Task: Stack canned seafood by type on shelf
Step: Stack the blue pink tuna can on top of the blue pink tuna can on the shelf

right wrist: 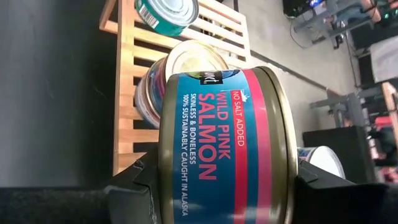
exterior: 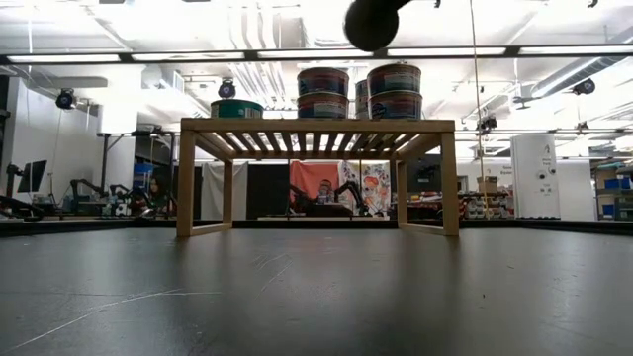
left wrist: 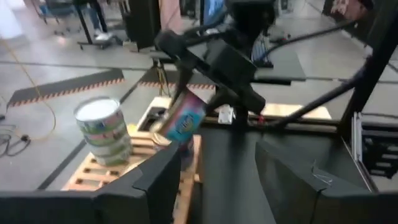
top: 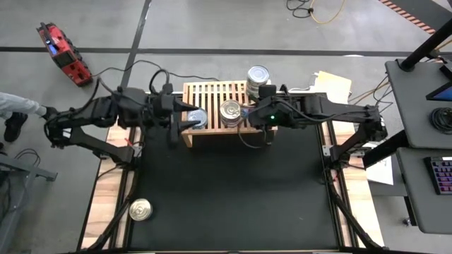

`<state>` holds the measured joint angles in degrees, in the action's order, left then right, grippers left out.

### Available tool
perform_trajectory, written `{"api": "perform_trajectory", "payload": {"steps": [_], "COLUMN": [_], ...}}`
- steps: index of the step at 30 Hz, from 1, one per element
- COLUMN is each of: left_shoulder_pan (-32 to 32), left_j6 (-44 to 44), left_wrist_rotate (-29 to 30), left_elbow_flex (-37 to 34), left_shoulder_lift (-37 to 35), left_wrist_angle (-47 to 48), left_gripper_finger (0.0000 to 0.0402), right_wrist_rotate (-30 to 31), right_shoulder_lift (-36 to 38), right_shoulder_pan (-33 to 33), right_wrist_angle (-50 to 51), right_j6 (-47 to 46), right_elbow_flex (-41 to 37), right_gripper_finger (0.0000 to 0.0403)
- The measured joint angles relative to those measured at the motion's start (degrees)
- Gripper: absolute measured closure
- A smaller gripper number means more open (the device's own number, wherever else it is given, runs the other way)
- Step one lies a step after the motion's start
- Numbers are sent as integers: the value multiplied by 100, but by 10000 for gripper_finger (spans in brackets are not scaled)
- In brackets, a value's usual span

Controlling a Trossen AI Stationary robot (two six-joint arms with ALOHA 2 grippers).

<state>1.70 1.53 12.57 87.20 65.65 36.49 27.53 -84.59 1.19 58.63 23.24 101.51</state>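
High view: lone can point(top: 140, 209) near worktop's front left corner. Shelf point(top: 212, 92) at rear edge; left gripper point(top: 191, 117) spread beside teal can point(top: 199, 118); right gripper point(top: 244, 113) pinching salmon can point(right wrist: 227, 146) above stacked cans point(exterior: 323, 94).

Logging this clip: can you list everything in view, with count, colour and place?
shelf: one, light wood, far middle of the table
table: one, black top
teal can: one, teal, left end of the shelf
stacked cans: two stacks, multicoloured labels, on the shelf's middle and far right corner
salmon can: one, blue and pink label, held above the shelf
loose can: one, silver lid, near left corner of the table
red device: one, red and black, on the floor far left
papers: a few, tan, right of the shelf
person's trouser leg: one, grey, left edge
left pincer: black, open, beside the teal can
right pincer: black, shut on the salmon can
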Motion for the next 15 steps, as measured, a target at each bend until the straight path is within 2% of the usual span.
{"api": "perform_trajectory", "payload": {"steps": [8,15], "left_shoulder_pan": [-302,-335], "left_j6": [-276,-392], "left_wrist_rotate": [-54,11], "left_elbow_flex": [0,0], "left_shoulder_lift": [18,197], "left_wrist_angle": [-123,-123], "left_gripper_finger": [231,233], "right_wrist_rotate": [42,116], "right_shoulder_lift": [204,218], "right_shoulder_pan": [-2,61], "right_wrist_angle": [180,427], "right_j6": [-312,40], "right_elbow_flex": [-2,-107], "right_gripper_finger": [230,230]}}
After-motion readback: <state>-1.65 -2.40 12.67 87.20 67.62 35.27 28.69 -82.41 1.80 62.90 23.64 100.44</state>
